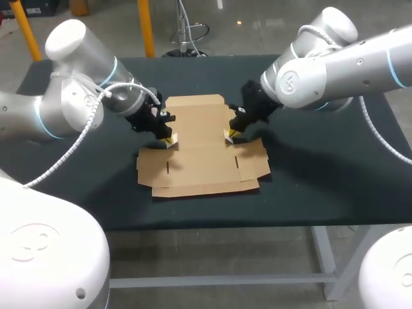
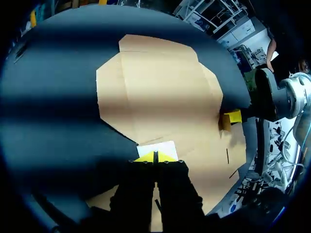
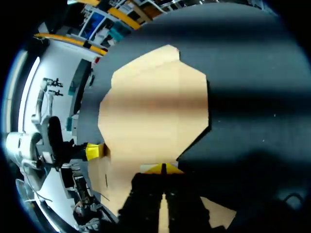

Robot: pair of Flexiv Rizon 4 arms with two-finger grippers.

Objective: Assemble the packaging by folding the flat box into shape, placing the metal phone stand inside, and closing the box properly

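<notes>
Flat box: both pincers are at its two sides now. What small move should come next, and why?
Probably fold the two small side flaps further in, both arms together. The flat box lies unfolded on the table; the left pincer and right pincer, tips together, each sit at a small flap that is already folded up past upright. No wall stands yet.

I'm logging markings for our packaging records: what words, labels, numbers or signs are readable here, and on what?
On the flat brown cardboard box: none; its surface shows bare in all three views.
On the right arm's grey joint cap: a round emblem, too small to read as text.
On the dark table: none.
</notes>
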